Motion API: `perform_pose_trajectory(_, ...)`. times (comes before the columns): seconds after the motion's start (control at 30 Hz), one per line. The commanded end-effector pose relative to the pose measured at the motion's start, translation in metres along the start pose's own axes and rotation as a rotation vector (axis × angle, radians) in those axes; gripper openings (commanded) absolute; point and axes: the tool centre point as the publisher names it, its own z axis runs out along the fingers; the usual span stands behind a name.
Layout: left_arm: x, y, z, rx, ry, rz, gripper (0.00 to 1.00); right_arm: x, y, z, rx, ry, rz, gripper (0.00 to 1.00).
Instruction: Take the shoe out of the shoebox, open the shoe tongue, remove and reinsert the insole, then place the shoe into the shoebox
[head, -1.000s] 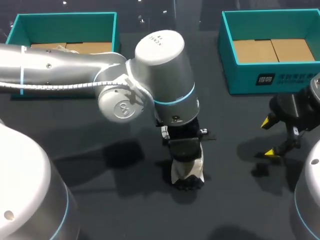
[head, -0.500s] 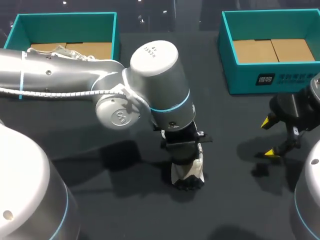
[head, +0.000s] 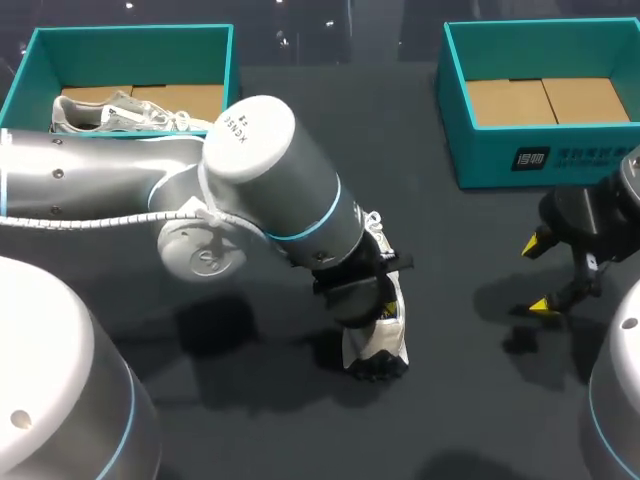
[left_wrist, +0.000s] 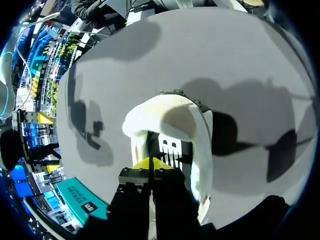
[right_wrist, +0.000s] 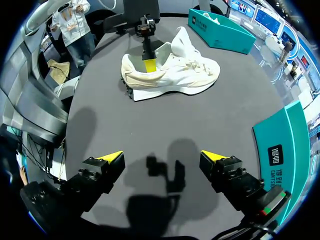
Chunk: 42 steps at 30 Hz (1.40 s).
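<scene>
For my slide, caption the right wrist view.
Open right tool faces white shoe; left tool sits in its heel.

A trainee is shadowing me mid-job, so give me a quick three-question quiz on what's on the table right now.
1. True or false: the right pincer is open and holds nothing.
2. Where does the left pincer reach? A) into the white shoe's heel opening B) beside the shoe's toe C) into the air, clear of everything
3. Fill in: in the head view, the second shoe lies in the ___ teal box.
Key: 1 true; 2 A; 3 left.
</scene>
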Motion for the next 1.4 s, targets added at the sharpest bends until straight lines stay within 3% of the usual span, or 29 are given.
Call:
perform_pose_trajectory(0.03, -0.006, -0.002, 0.025, -0.018, 0.007, -0.019, 0.0, 0.002, 0.0, 0.0, 0.001, -0.003, 0.0, 1.0)
perform_pose_trajectory(0.23, -0.002, -0.004, 0.044, -0.017, 0.053, -0.032, 0.0, 0.002, 0.0, 0.0, 0.001, -0.003, 0.0, 1.0)
perform_pose_trajectory(0.4, 0.013, -0.002, 0.045, -0.013, 0.095, -0.026, 0.0, 0.002, 0.0, 0.0, 0.001, -0.003, 0.0, 1.0)
perform_pose_trajectory(0.63, 0.025, -0.001, 0.015, -0.023, 0.088, 0.016, 0.0, 0.002, 0.0, 0.0, 0.001, -0.003, 0.0, 1.0)
perform_pose_trajectory(0.8, 0.018, -0.005, -0.009, -0.018, 0.046, 0.039, 0.0, 0.002, 0.0, 0.0, 0.001, -0.003, 0.0, 1.0)
perform_pose_trajectory(0.93, 0.01, -0.009, -0.015, 0.006, 0.039, 0.047, 0.0, 0.002, 0.0, 0.0, 0.001, -0.003, 0.0, 1.0)
perform_pose_trajectory(1.4, -0.002, -0.025, 0.025, 0.097, 0.234, 0.1, 0.0, 0.002, 0.0, 0.0, 0.001, -0.003, 0.0, 1.0)
